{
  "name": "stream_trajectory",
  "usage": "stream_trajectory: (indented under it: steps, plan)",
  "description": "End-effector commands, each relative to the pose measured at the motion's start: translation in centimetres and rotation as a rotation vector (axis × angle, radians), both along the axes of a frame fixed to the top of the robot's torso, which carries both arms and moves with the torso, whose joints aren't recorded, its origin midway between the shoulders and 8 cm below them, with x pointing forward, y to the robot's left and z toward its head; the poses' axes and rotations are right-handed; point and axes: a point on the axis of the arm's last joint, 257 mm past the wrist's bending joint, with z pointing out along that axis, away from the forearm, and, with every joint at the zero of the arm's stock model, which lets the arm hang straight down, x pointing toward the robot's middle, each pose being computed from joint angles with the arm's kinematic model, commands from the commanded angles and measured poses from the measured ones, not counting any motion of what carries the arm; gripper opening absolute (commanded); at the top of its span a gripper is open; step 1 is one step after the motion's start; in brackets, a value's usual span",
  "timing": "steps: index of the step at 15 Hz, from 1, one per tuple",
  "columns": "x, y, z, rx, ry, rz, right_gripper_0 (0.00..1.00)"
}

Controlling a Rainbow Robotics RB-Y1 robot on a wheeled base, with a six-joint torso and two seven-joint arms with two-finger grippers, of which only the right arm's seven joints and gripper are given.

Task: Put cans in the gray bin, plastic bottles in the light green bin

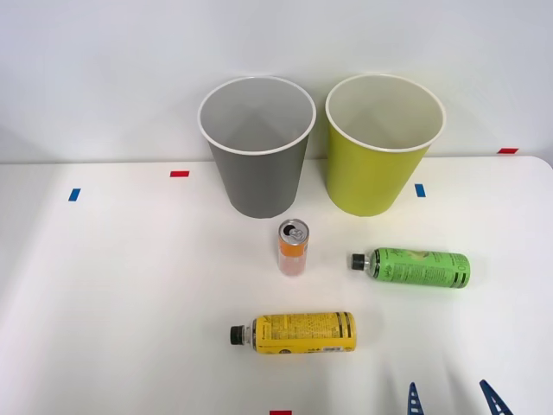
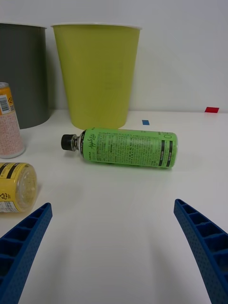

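Your right gripper [image 1: 454,399] hangs wide open and empty, nearest the camera.
You've still got the yellow bottle [image 1: 295,333], green bottle [image 1: 413,267] and orange can [image 1: 293,247] on the table [image 1: 112,294], short of the gray bin [image 1: 257,147] and green bin [image 1: 382,143]; nothing visibly binned.

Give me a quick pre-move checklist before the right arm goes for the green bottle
1. Right gripper open: ok.
2. Green bottle lying between the fingers' line of approach, nothing on it: ok.
3. Space around it, apart from orange can and yellow bottle: ok.
4. Light green bin upright, mouth open: ok.
5. Gray bin upright: ok.
6. Red can's location: cannot tell.
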Motion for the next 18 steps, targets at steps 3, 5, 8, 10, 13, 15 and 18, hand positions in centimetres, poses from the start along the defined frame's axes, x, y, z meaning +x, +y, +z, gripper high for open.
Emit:
stream_trajectory:
  steps: [3,5,8,10,13,15,18]
  plan:
    - [0.0,0.0,0.0,0.0,0.0,0.0,0.88]
    - [0.0,0.0,0.0,0.0,0.0,0.0,0.88]
    - [0.0,0.0,0.0,0.0,0.0,0.0,0.88]
    - [0.0,0.0,0.0,0.0,0.0,0.0,0.88]
    - [0.0,0.0,0.0,0.0,0.0,0.0,0.88]
    - [0.0,0.0,0.0,0.0,0.0,0.0,0.88]
    - [0.0,0.0,0.0,0.0,0.0,0.0,0.88]
